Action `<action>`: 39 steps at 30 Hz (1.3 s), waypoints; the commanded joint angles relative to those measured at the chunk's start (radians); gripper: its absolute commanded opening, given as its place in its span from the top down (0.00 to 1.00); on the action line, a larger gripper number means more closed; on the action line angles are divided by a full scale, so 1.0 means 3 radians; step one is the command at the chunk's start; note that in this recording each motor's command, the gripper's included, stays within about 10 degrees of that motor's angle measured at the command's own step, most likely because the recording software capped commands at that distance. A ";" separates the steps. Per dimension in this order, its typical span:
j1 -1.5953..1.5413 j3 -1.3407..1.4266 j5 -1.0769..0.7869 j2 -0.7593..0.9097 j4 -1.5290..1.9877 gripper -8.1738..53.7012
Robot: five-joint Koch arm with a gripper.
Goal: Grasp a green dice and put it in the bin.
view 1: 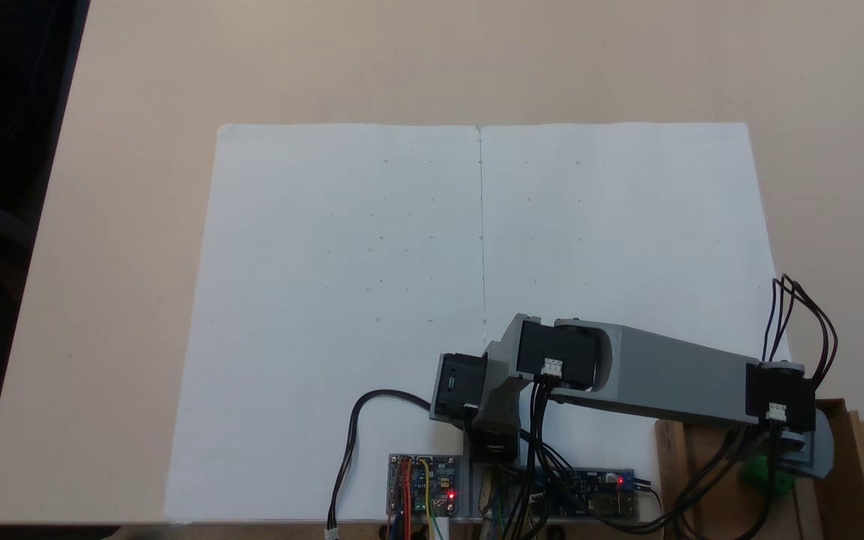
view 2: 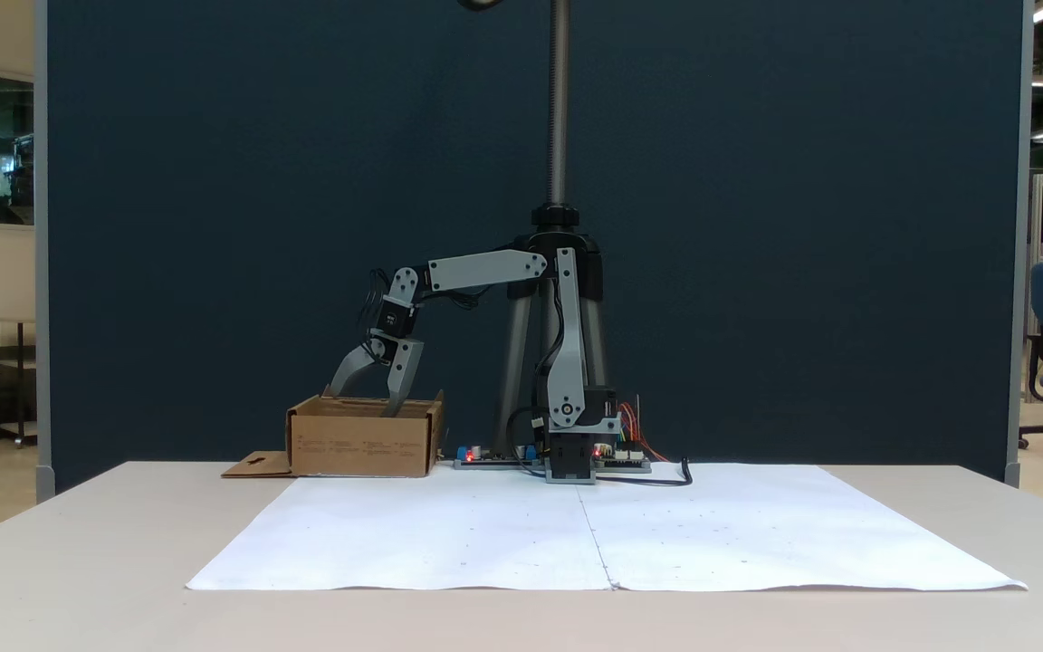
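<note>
Claw (view 2: pixel 361 396) is partly open right now, both fingers dipping past the rim of the bin (view 2: pixel 363 444) in the side-on fixed view, with a clear gap between the tips and nothing clamped in them. Look at the top-down fixed view and you'll spot the dice (view 1: pixel 764 474) as a green blob down inside the bin (view 1: pixel 848 480), partly tucked under the wrist and the bundle of wires (view 1: pixel 709 465), so you can't make out pips or which way it sits. From that I'd say you're at the very tail end of the job — the drop looks done and the dice is resting on the cardboard floor, though I can't tell for sure whether a finger is touching it, since the arm (view 1: pixel 657 375) covers that spot from above and the bin wall hides it from the side. Next move, if it were me: lift straight up first, keep the fingers apart so they don't snag the dice or catch the wall, and only swing back over the paper (view 1: pixel 477 300) once the tips are clear of the rim. Watch the wall farthest from the base — one finger sits pretty close to it and the box is light enough to get dragged.
</note>
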 commanded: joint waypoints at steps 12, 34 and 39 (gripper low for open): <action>-0.0695 -0.0092 0.0511 0.0532 -0.1518 0.20; -0.4423 0.0854 0.0619 0.1907 -0.2403 0.14; -0.5129 0.1606 0.0603 0.2214 -0.2730 0.13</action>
